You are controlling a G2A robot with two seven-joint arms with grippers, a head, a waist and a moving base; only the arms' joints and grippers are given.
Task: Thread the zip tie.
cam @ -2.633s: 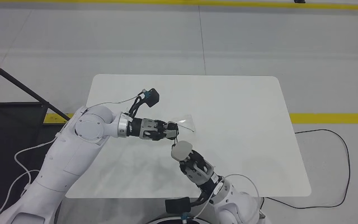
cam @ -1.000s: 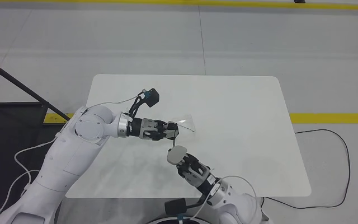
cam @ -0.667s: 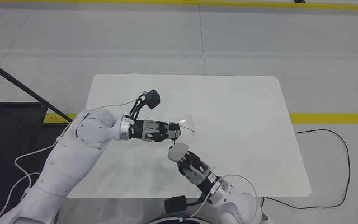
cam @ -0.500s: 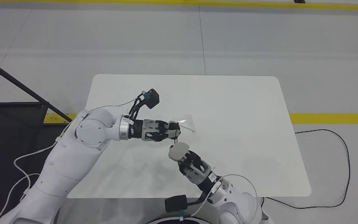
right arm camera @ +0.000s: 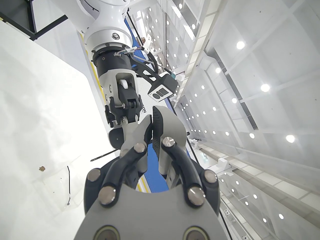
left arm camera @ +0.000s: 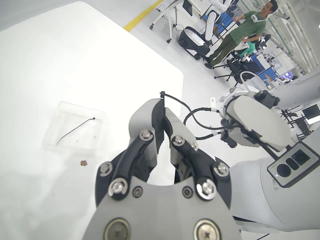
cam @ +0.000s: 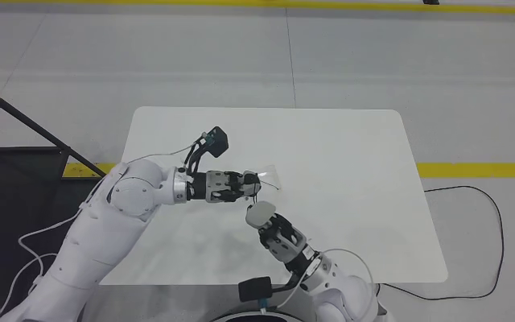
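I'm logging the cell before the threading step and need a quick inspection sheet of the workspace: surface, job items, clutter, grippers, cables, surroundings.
Surface: white table, with one brown speck near the tray.
Job's things: held zip tie is up in the air, its head above the left fingertips; spare zip tie lies in the clear tray.
Clutter: nothing seen beyond the speck.
Grippers: left gripper is shut on the held zip tie; right gripper is shut close beside it, and whether it pinches anything cannot be told.
Cables: black cable on the floor off the table's right side.
Surroundings: grey floor, yellow line.
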